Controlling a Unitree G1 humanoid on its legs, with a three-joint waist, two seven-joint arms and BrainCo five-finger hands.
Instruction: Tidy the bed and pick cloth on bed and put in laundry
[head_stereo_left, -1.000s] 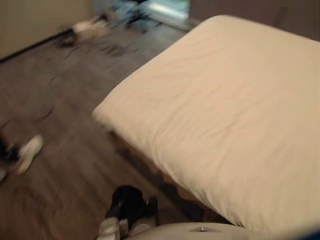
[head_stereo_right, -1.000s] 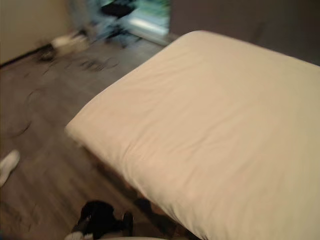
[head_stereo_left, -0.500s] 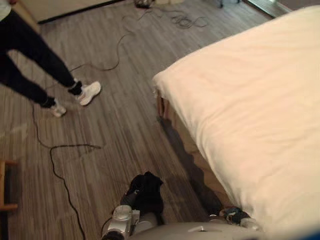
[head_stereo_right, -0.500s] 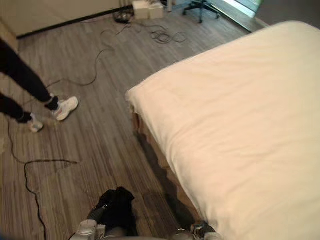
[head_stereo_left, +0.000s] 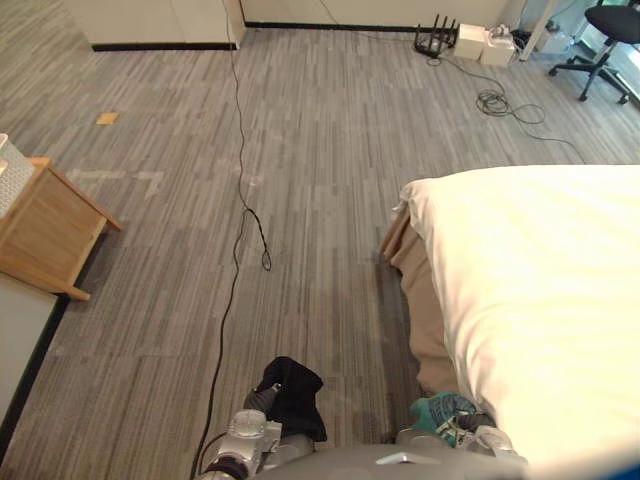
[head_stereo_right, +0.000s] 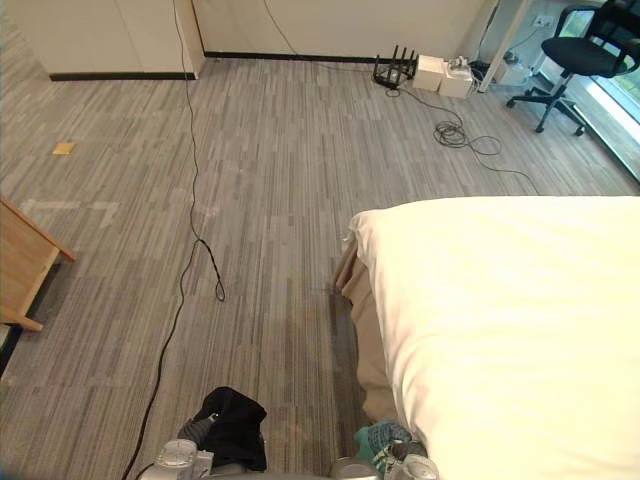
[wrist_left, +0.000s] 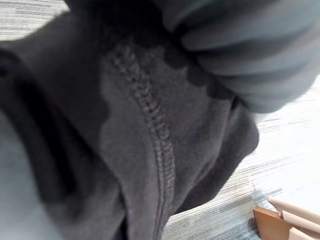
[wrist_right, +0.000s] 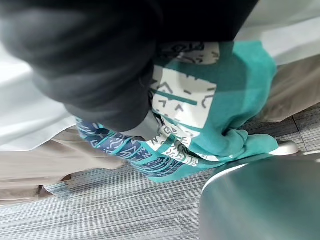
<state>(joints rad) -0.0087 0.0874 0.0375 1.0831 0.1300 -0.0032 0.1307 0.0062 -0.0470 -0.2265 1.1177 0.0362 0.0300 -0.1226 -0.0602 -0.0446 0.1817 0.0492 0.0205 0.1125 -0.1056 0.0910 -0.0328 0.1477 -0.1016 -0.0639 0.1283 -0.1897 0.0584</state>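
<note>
- Left wrist view: seeing dark grey cloth (wrist_left: 150, 150) with a stitched seam, bunching right against the left hand (wrist_left: 250, 55). Not seeing the grip, so cannot tell if clamping or loose.
- Left eye view: finding that cloth at the end of the left arm, hanging above the grey floor (head_stereo_left: 320, 150), apart from the bed (head_stereo_left: 540, 290).
- Right wrist view: seeing teal patterned cloth (wrist_right: 215, 105) hanging just past the right hand (wrist_right: 90, 65), over the floor. Grip hidden here too, cannot tell.
- Eye views: placing the teal patterned cloth just beside the bed's near edge, low at the right arm.
- Noting a smooth cream cover on the bed, with a tan skirt (head_stereo_left: 415, 290) hanging below its corner.
- Spotting a wooden side table (head_stereo_left: 45, 230) well apart on the left, plus a black office chair (head_stereo_left: 610, 30) and white boxes (head_stereo_left: 480, 42) near the far wall.
</note>
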